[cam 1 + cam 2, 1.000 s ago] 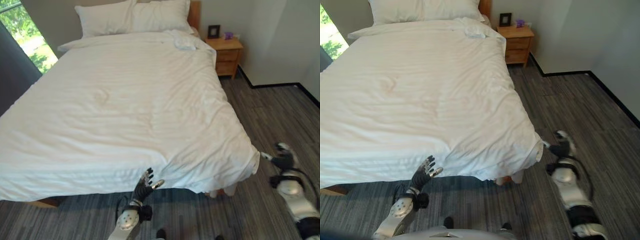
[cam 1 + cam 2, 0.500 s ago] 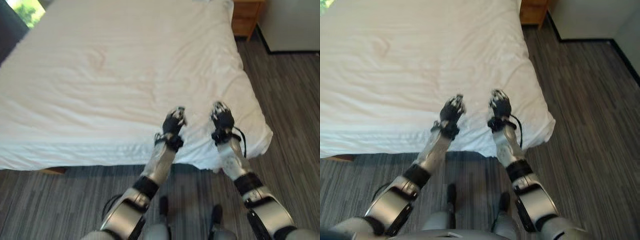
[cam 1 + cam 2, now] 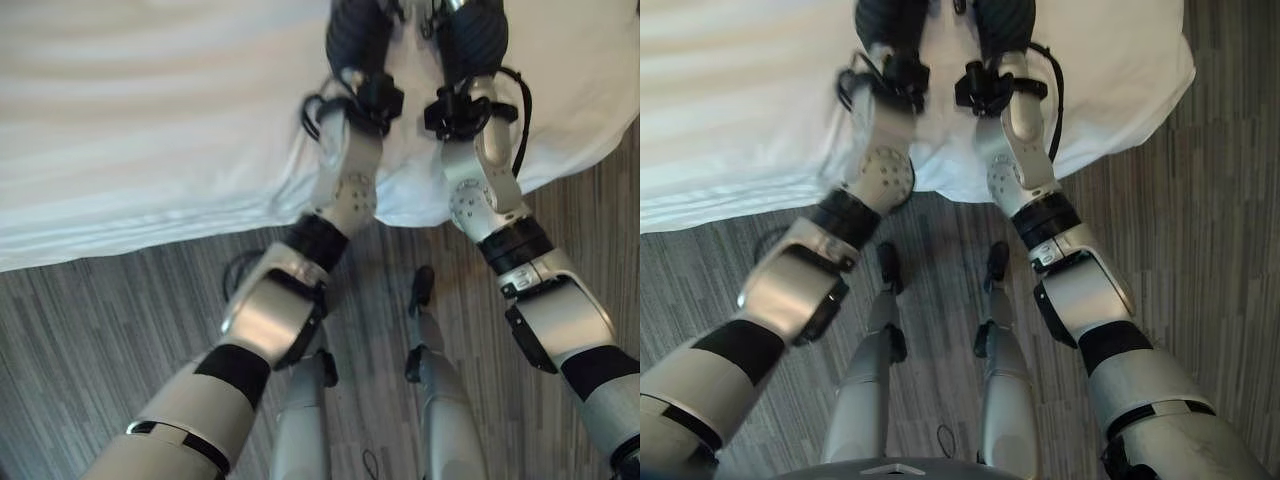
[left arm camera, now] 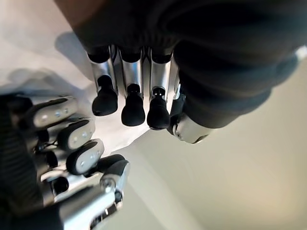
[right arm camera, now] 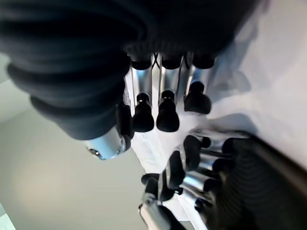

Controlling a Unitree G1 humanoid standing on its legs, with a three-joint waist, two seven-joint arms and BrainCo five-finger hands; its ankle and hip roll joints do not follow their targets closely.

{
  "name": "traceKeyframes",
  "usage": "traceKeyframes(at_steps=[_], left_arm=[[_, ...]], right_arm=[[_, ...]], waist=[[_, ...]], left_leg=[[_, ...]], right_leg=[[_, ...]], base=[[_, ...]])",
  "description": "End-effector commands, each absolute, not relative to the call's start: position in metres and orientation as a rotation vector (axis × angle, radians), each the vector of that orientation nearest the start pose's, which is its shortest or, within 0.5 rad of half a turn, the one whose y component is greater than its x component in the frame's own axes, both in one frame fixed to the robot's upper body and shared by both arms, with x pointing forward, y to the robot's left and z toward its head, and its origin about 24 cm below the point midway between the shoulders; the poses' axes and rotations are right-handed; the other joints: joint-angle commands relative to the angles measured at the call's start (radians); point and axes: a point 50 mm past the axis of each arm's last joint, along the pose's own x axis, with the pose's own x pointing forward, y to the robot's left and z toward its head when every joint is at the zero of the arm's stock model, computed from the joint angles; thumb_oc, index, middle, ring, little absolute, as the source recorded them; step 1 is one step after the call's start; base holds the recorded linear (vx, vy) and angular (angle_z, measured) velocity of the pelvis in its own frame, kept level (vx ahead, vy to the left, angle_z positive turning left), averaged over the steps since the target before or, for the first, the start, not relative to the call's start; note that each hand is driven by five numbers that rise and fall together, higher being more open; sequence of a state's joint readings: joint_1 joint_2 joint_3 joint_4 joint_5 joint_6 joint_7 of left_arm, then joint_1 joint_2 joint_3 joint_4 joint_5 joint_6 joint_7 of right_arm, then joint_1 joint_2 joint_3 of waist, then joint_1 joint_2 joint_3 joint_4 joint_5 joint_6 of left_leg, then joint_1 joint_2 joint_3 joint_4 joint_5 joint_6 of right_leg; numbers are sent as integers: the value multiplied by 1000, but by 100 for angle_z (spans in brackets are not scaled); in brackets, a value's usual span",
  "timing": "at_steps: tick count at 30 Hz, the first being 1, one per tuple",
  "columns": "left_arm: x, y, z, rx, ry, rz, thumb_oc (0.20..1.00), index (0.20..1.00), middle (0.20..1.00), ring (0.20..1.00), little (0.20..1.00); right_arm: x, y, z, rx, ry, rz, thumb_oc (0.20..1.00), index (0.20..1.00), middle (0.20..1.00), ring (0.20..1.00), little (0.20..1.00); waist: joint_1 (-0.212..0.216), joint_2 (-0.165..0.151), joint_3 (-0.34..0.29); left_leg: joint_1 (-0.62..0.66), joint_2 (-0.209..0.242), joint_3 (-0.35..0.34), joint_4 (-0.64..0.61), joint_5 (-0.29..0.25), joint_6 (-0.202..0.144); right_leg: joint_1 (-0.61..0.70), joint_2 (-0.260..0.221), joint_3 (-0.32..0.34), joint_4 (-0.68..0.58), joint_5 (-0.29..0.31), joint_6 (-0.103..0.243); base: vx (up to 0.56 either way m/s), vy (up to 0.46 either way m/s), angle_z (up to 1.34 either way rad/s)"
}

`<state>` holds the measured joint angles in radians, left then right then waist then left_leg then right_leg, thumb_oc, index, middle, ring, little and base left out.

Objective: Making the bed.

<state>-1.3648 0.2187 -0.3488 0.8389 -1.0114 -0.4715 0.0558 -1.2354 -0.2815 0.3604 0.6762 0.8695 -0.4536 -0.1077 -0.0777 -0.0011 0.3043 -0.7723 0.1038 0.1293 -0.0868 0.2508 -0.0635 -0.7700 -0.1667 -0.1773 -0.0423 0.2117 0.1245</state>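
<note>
Both arms reach forward side by side over the foot edge of the bed, whose white, softly creased cloth duvet [image 3: 150, 140] hangs toward the grey striped floor [image 3: 90, 330], and the duvet lies directly beneath both palms. In the wrist views the left hand [image 4: 127, 103] and right hand [image 5: 163, 108] have fingers curled downward just above the cloth, gripping nothing visible. Neither hand looks nearer, so a joint grasp or smoothing stroke seems likely.
</note>
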Motion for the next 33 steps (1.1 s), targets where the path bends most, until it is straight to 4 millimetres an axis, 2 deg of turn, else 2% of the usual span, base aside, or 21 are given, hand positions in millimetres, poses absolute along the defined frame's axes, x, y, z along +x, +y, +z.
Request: traceKeyframes(at_steps=[1,3,4,5,10,11,12,13,14,15,16,18,20,21,23,25,26,28,29,31,33], left_arm=[[408,239,292,-508,-582,269,200,200,200,200,200],[398,278,264,-556,-548,374,200,200,200,200,200],[398,278,259,-556,-538,372,200,200,200,200,200],[379,321,213,-570,-460,500,200,200,200,200,200],[302,385,88,-547,-221,756,200,200,200,200,200],[299,384,83,-545,-211,756,200,200,200,200,200],[251,405,39,-529,-99,884,200,200,200,200,200],[225,414,21,-518,-45,944,388,388,388,388,388],[223,414,19,-515,-38,945,664,664,664,664,664],[202,420,8,-487,8,994,1000,1000,1000,1000,1000],[188,421,-1,-459,39,1013,1000,1000,1000,1000,1000],[178,422,-4,-416,48,1020,1000,1000,1000,1000,1000],[174,403,-7,-290,44,935,1000,1000,1000,1000,1000],[173,402,-8,-288,47,936,1000,1000,1000,1000,1000],[184,365,-2,-49,86,690,1000,1000,1000,1000,1000],[185,329,-3,115,118,469,1000,1000,1000,1000,1000],[185,329,-3,115,118,470,1000,1000,1000,1000,1000],[198,274,-9,171,117,235,1000,1000,1000,1000,1000],[197,274,-9,173,119,235,1000,1000,1000,1000,1000],[224,221,-13,295,113,26,1000,1000,1000,1000,1000],[241,168,-5,345,32,-166,1000,1000,1000,1000,1000]], right_arm=[[403,-227,251,580,-550,-223,200,200,200,200,200],[390,-273,209,634,-486,-380,200,200,200,200,200],[389,-275,204,633,-479,-380,200,200,200,200,200],[360,-326,155,648,-405,-553,200,200,200,200,200],[261,-408,69,544,-241,-867,200,200,200,200,200],[257,-408,66,537,-232,-868,200,200,200,200,200],[218,-430,49,463,-166,-964,200,200,200,200,200],[200,-438,43,398,-124,-989,200,200,200,200,200],[198,-437,42,392,-116,-989,200,200,200,200,200],[185,-442,40,328,-83,-993,740,740,740,740,740],[180,-441,38,282,-59,-976,1000,1000,1000,1000,1000],[178,-436,37,210,-35,-936,1000,1000,1000,1000,1000],[183,-405,41,8,-17,-775,1000,1000,1000,1000,1000],[182,-404,41,5,-14,-776,1000,1000,1000,1000,1000],[199,-363,42,-163,22,-552,1000,1000,1000,1000,1000],[201,-331,29,-137,48,-435,1000,1000,1000,1000,1000],[201,-331,29,-137,49,-435,1000,1000,1000,1000,1000],[205,-280,8,-66,86,-276,1000,1000,1000,1000,1000],[204,-280,8,-67,88,-277,1000,1000,1000,1000,1000],[205,-239,-15,-84,164,-170,1000,1000,1000,1000,1000],[210,-215,-14,-147,147,-114,1000,1000,1000,1000,1000]], waist=[[-12,-54,17],[-10,-52,7],[-9,-50,1],[-5,-46,-8],[9,-40,-76],[8,-38,-79],[19,-42,-114],[21,-41,-130],[20,-40,-131],[20,-42,-147],[26,-41,-160],[29,-41,-170],[41,-37,-188],[40,-38,-186],[60,-34,-194],[71,-32,-212],[71,-33,-213],[81,-35,-238],[81,-35,-235],[64,-35,-240],[29,-23,-217]], left_leg=[[20,-48,13,0,-117,-71],[43,-50,9,0,-124,-70],[48,-50,8,0,-125,-70],[77,-49,6,0,-133,-70],[211,-44,17,0,-165,-67],[216,-46,17,0,-158,-66],[275,-44,25,0,-177,-66],[313,-41,30,0,-184,-67],[321,-41,30,0,-187,-68],[352,-38,33,0,-190,-69],[391,-35,33,0,-197,-68],[427,-35,36,0,-199,-66],[534,-40,37,0,-213,-57],[535,-40,37,0,-207,-56],[617,-42,30,0,-219,-45],[662,-44,28,0,-222,-38],[661,-44,28,0,-222,-38],[713,-47,17,0,-239,-31],[719,-47,16,0,-240,-31],[767,-39,15,0,-253,-27],[807,-22,30,0,-258,-27]], right_leg=[[-35,-11,58,-44,-29,105],[-14,-11,58,-42,-32,102],[-8,-11,57,-43,-34,102],[19,-12,52,-41,-41,98],[154,-23,25,-42,-66,90],[161,-24,23,-44,-59,89],[230,-29,9,-43,-82,91],[272,-31,3,-45,-91,92],[281,-30,2,-45,-93,93],[316,-32,-5,-45,-99,94],[360,-35,-12,-45,-108,94],[399,-36,-18,-45,-114,96],[510,-34,-40,-45,-136,91],[512,-35,-41,-45,-131,90],[601,-28,-51,-45,-144,83],[649,-25,-57,-45,-150,76],[648,-26,-57,-45,-150,76],[711,-22,-63,-45,-171,67],[717,-22,-65,-45,-172,67],[759,-14,-60,-19,-199,58],[759,2,-42,41,-228,51]], base=[[26,41,-7],[34,11,-7],[30,6,-3],[0,0,0],[57,-27,-2],[123,-29,-12],[129,-26,-10],[154,-25,-7],[94,-24,0],[122,-17,3],[95,-18,6],[121,-24,8],[145,-26,16],[65,-21,39],[83,-28,42],[67,0,14],[51,3,9],[122,-24,14],[124,-41,14],[93,-75,10],[1,-105,1]])
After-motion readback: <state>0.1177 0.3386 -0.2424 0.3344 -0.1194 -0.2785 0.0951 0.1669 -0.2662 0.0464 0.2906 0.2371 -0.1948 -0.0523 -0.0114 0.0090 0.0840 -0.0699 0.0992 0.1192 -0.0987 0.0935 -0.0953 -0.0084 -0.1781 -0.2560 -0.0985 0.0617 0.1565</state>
